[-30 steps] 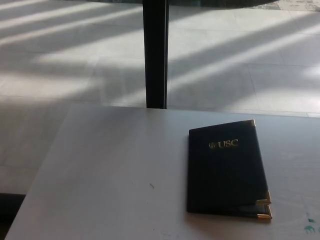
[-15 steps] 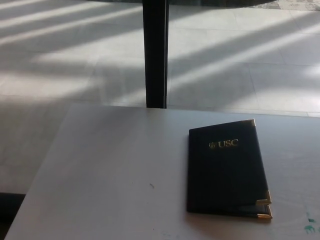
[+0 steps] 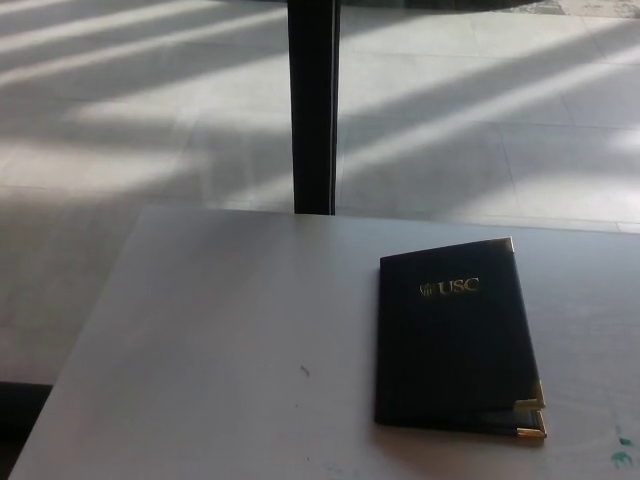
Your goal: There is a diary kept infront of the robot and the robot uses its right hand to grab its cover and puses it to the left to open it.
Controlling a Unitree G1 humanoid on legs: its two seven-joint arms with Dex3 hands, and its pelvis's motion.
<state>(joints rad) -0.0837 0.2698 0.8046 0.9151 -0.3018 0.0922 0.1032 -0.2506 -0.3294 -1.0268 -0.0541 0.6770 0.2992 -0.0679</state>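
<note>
Starting at the left, you have only bare grey table (image 3: 220,330) with a small dark speck (image 3: 303,371) on it, and no left hand anywhere in the picture, so you cannot tell how its fingers stand. Behind the table's far edge a black post (image 3: 313,105) rises from the sunlit tiled floor (image 3: 480,120). Moving right, you reach the diary (image 3: 452,340), lying flat on the table toward its right side and close to the far edge. Its dark cover (image 3: 445,350) carries gold "USC" lettering (image 3: 457,287) and faces up. The spine looks to run down the left edge, and the gold metal corners (image 3: 530,412) mark the free edge on the right, where the cover sits slightly lifted off the pages at the near corner. At the far right you see a few green marks (image 3: 622,452) on the tabletop, and no right hand either, so its state is also unknown to you. As far as you can judge, nothing of the task is done: the diary is shut and untouched. All of it remains, meaning you must bring the right hand in to the right edge, catch the cover, and swing it over to the left
</note>
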